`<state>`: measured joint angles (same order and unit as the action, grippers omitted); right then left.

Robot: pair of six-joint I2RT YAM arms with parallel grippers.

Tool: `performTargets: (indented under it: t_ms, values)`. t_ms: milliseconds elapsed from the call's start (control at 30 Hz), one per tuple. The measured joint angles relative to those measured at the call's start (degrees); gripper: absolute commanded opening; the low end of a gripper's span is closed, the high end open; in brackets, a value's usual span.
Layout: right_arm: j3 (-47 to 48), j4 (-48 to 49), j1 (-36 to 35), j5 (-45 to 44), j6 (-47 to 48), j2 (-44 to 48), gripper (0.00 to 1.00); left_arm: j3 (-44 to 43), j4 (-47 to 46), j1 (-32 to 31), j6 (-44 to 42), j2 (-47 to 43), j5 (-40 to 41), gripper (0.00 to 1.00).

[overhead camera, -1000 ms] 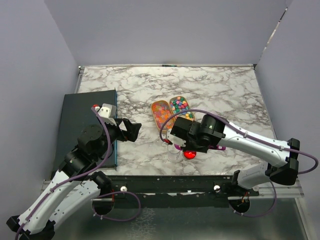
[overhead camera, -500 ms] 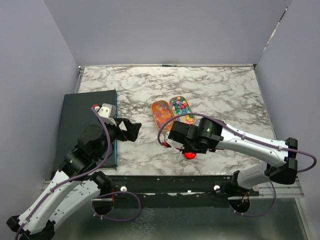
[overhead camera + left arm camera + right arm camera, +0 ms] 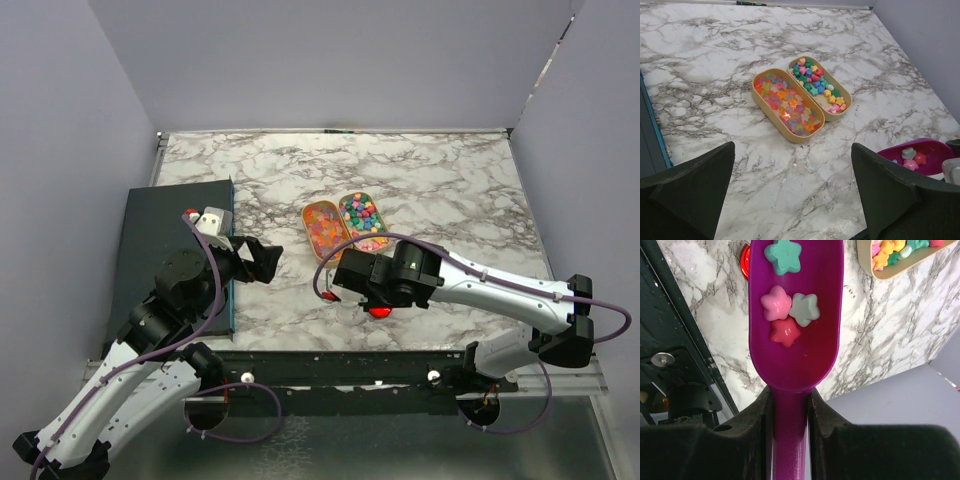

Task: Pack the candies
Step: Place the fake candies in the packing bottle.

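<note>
Candies point(image 3: 787, 315): small, light, hard stars, likely to roll, four loose in the scoop point(image 3: 800, 365), more in trays point(image 3: 796, 141) beyond it; carry by scoop handle, held level, where right end effector point(image 3: 790, 410) clamps; left end effector point(image 3: 792, 165) open, empty, left of scoop.

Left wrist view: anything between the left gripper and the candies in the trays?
Nothing visible. Bare marble table lies between the open left gripper and the candies in the two tan trays. The purple scoop, clamped by the right gripper, sits off to the side.
</note>
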<state>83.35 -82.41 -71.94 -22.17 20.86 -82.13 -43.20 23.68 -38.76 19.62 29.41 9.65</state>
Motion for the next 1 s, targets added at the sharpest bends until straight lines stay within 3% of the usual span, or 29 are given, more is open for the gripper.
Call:
performTargets:
  t_ms: [1000]
  values:
    - [-2.23,0.02,-2.27,-6.95,5.20,-0.50,0.00,0.15,-0.04,0.02,0.00,0.44,0.00,0.99]
